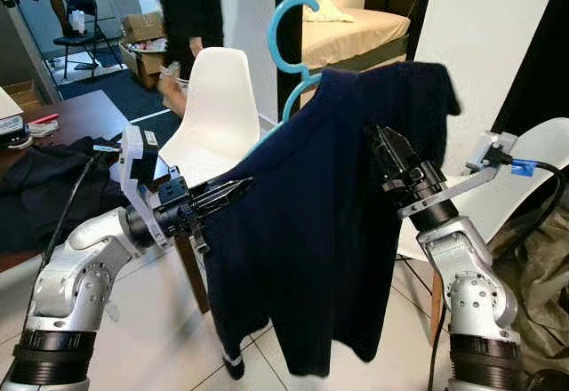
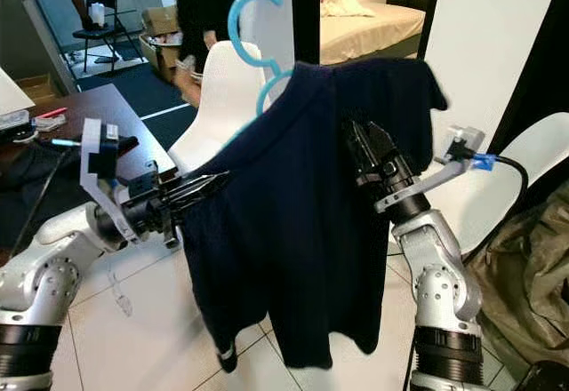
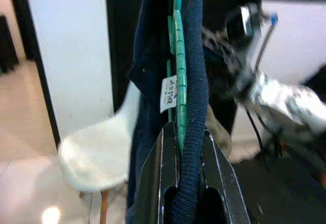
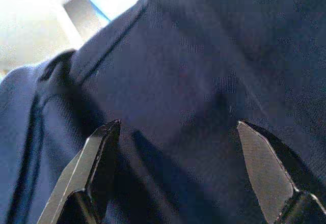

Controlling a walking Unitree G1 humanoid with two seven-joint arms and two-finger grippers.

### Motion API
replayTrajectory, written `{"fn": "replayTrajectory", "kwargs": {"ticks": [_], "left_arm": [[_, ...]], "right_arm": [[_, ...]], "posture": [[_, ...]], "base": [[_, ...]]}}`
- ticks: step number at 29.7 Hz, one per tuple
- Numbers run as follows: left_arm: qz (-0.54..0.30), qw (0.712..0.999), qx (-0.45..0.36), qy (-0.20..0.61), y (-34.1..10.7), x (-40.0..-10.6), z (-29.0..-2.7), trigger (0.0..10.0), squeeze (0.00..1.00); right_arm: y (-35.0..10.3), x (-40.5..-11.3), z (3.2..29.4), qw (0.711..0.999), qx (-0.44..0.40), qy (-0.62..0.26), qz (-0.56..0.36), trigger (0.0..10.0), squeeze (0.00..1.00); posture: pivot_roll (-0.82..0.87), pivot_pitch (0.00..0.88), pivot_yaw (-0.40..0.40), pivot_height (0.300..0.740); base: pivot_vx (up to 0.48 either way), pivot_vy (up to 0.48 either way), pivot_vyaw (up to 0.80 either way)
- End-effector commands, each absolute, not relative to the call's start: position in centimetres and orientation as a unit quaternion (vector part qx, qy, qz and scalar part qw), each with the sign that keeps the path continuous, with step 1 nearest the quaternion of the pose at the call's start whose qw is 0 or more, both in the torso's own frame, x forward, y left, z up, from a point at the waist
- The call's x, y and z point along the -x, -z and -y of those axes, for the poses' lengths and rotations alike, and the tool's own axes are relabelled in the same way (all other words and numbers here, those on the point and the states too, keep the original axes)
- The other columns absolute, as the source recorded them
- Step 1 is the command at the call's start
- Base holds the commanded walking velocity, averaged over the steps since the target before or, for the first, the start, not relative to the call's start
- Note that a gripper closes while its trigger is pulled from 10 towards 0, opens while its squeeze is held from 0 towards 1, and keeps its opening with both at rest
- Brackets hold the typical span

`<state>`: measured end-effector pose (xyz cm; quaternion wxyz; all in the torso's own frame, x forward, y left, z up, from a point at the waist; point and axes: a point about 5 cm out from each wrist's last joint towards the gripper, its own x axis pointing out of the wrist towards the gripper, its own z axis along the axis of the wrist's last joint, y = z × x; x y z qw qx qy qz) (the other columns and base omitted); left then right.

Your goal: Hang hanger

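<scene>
Teal hanger [image 1: 293, 49] held aloft, hook up, dark navy garment [image 1: 329, 222] draped

A plain navy garment [image 1: 338, 204] hangs on a turquoise hanger [image 1: 293, 40], with a white chair [image 1: 213, 111] to the left, a dark brown table [image 1: 76, 115], pale floor tiles [image 1: 142, 329] and black gripper fingers [image 1: 227, 194]

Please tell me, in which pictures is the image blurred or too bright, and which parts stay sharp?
Left wrist view: the right arm beyond is blurred, while the garment, its white label and the teal hanger stay sharp. Right wrist view: the top corner is washed out by glare, and the fabric looks soft. Both eye views: fairly sharp, evenly lit.
</scene>
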<state>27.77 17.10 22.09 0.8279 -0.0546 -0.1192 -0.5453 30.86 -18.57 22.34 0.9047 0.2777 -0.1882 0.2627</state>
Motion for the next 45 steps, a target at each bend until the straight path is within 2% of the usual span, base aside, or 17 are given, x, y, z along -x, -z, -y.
{"fn": "replayTrajectory", "kwargs": {"ticks": [1, 5, 7, 9, 11, 13, 14, 16, 18, 22, 27, 33, 36, 40, 41, 43, 45], "left_arm": [[0.108, 0.818, 0.036, 0.564, -22.2, -27.1, -17.7, 10.0, 0.00], [0.082, 0.818, 0.015, 0.570, -21.8, -26.8, -18.5, 10.0, 0.00], [0.082, 0.818, 0.015, 0.570, -21.8, -26.8, -18.5, 10.0, 0.00], [0.050, 0.823, -0.012, 0.566, -21.5, -26.6, -20.1, 10.0, 0.00], [0.030, 0.824, -0.029, 0.564, -21.5, -26.3, -21.2, 10.0, 0.00], [0.024, 0.821, -0.035, 0.570, -21.6, -26.1, -21.3, 10.0, 0.00], [0.011, 0.809, -0.047, 0.587, -21.8, -25.8, -21.3, 10.0, 0.00], [0.007, 0.805, -0.050, 0.591, -21.8, -25.7, -21.2, 10.0, 0.00], [0.005, 0.803, -0.058, 0.593, -22.0, -25.8, -21.3, 10.0, 0.00], [0.006, 0.801, -0.064, 0.595, -22.3, -25.9, -21.3, 10.0, 0.00], [0.020, 0.799, -0.071, 0.597, -23.0, -26.1, -21.1, 10.0, 0.00], [0.025, 0.798, -0.075, 0.597, -23.4, -26.2, -21.2, 10.0, 0.00], [0.027, 0.799, -0.076, 0.597, -23.4, -26.3, -21.1, 10.0, 0.00], [0.025, 0.795, -0.073, 0.601, -23.1, -26.3, -20.7, 10.0, 0.00], [0.024, 0.795, -0.072, 0.602, -23.0, -26.3, -20.6, 10.0, 0.00], [0.024, 0.793, -0.069, 0.604, -22.8, -26.3, -20.4, 10.0, 0.00], [0.024, 0.793, -0.069, 0.604, -22.8, -26.3, -20.4, 10.0, 0.00]], "right_arm": [[-24.3, -29.9, 19.7, 0.893, -0.258, -0.281, 0.240, 10.0, 0.00], [-26.5, -28.1, 21.0, 0.862, -0.250, -0.328, 0.295, 10.0, 0.00], [-26.5, -28.1, 21.0, 0.862, -0.250, -0.328, 0.295, 10.0, 0.00], [-28.4, -24.4, 22.3, 0.812, -0.189, -0.425, 0.352, 10.0, 0.00], [-28.8, -22.6, 22.8, 0.804, -0.120, -0.473, 0.340, 10.0, 0.00], [-28.6, -22.5, 22.9, 0.815, -0.084, -0.477, 0.319, 10.0, 0.00], [-28.3, -22.7, 22.9, 0.830, -0.013, -0.487, 0.273, 10.0, 0.00], [-28.1, -22.7, 22.8, 0.833, 0.008, -0.491, 0.254, 10.0, 0.00], [-26.5, -23.6, 22.4, 0.849, 0.088, -0.494, 0.164, 10.0, 0.00], [-25.0, -24.2, 22.3, 0.851, 0.138, -0.498, 0.096, 10.0, 0.00], [-23.8, -23.6, 21.3, 0.838, 0.125, -0.527, 0.058, 10.0, 0.00], [-22.2, -22.3, 19.8, 0.807, 0.132, -0.576, 0.009, 10.0, 0.00], [-22.8, -21.5, 17.9, 0.779, 0.092, -0.618, 0.048, 10.0, 0.00], [-24.6, -21.4, 17.0, 0.769, 0.050, -0.627, 0.115, 10.0, 0.00], [-24.9, -21.4, 16.9, 0.768, 0.042, -0.626, 0.130, 10.0, 0.00], [-25.9, -22.2, 16.8, 0.784, 0.009, -0.597, 0.173, 10.0, 0.00], [-25.9, -22.2, 16.8, 0.784, 0.009, -0.597, 0.173, 10.0, 0.00]], "posture": [[-0.03, 0.000, 0.039, 0.740], [-0.03, 0.000, 0.039, 0.740], [-0.03, 0.000, 0.039, 0.740], [-0.03, 0.000, 0.042, 0.740], [-0.02, 0.000, 0.040, 0.740], [-0.02, 0.000, 0.039, 0.740], [-0.02, 0.000, 0.038, 0.740], [-0.02, 0.000, 0.038, 0.740], [-0.02, 0.000, 0.040, 0.740], [-0.02, 0.000, 0.037, 0.740], [-0.02, 0.000, 0.039, 0.740], [-0.03, 0.000, 0.043, 0.740], [-0.03, 0.000, 0.047, 0.740], [-0.03, 0.000, 0.050, 0.740], [-0.03, 0.000, 0.050, 0.740], [-0.03, 0.000, 0.051, 0.740], [-0.03, 0.000, 0.051, 0.740]], "base": [[0.000, 0.000, 0.00], [0.000, 0.000, 0.00], [0.000, 0.000, 0.00], [0.000, 0.000, 0.00], [0.000, 0.000, 0.00], [0.000, 0.000, 0.00], [0.000, 0.000, 0.00], [0.000, 0.000, 0.00], [0.000, 0.000, 0.00], [0.000, 0.000, 0.00], [0.000, 0.000, 0.00], [0.000, 0.000, 0.00], [0.000, 0.000, 0.00], [0.000, 0.000, 0.00], [0.000, 0.000, 0.00], [0.000, 0.000, 0.00], [0.000, 0.000, 0.00]]}}
